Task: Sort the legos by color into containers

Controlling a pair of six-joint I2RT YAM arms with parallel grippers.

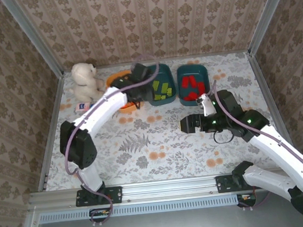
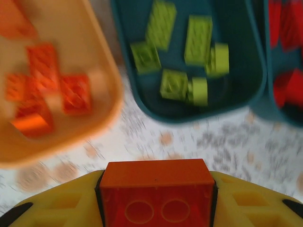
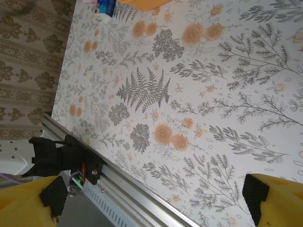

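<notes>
Lab booth: wallpapered walls, aluminium rail

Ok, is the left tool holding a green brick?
No, the left tool clamps an orange-red brick, not a green one.

Table surfaced in white, printed with grey ferns and orange flowers. Along the far edge, left to right, close together: orange tub, teal tub, second teal tub. In the far left corner, white plush toy. Just nearer, by the left edge, small blue-and-white box.
</notes>
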